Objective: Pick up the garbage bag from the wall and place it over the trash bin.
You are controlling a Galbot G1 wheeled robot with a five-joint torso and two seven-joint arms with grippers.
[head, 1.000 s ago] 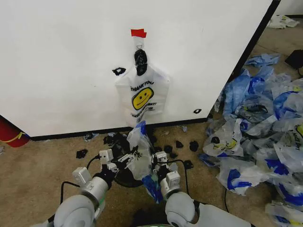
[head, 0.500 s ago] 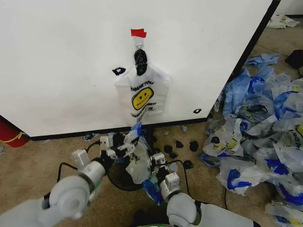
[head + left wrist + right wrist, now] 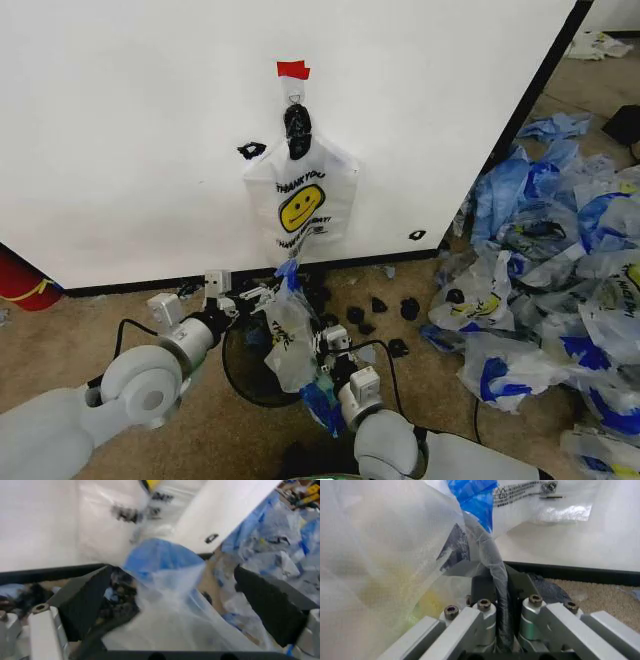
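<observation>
Small round black trash bin (image 3: 232, 372) with a dark inside, standing on the tan carpet floor (image 3: 90, 330) just in front of the large plain white flat wall (image 3: 130, 130) with its black base strip.

Above the bin and over its right part: thin translucent whitish plastic garbage bag (image 3: 286, 335) with blue patches and black print, hanging upright, blue top end pointing up toward the wall, lower end draped at the bin's right rim.

At the bin's far-left rim: left tool (image 3: 252, 296), reaching in from the left, level with the bag's top. Black fingers (image 3: 82, 600) spread wide apart in the left wrist view, blue-tipped plastic lying between them, not pinched.

At the bin's near-right rim: right tool (image 3: 330, 350), low beside the bag. In the right wrist view, clamped tight on a twisted strand of the bag's film, the rest of the film billowing up beside it.

Straight up the wall from the bin: small piece of red tape (image 3: 292, 69), a metal hook (image 3: 294, 97) just under it, and a bunch of like smiley-face bags (image 3: 300, 205) tied with a black knot (image 3: 297, 130), hanging flat against the panel, yellow face and "THANK YOU" print facing out.

On the floor just right of the bin, along the base strip: small black scraps (image 3: 380, 305).

Well off to the bin's right: loose heap of blue and white plastic bags (image 3: 560, 270).

Far left of the bin, at the wall's foot: part of a red rounded object (image 3: 20, 280).
</observation>
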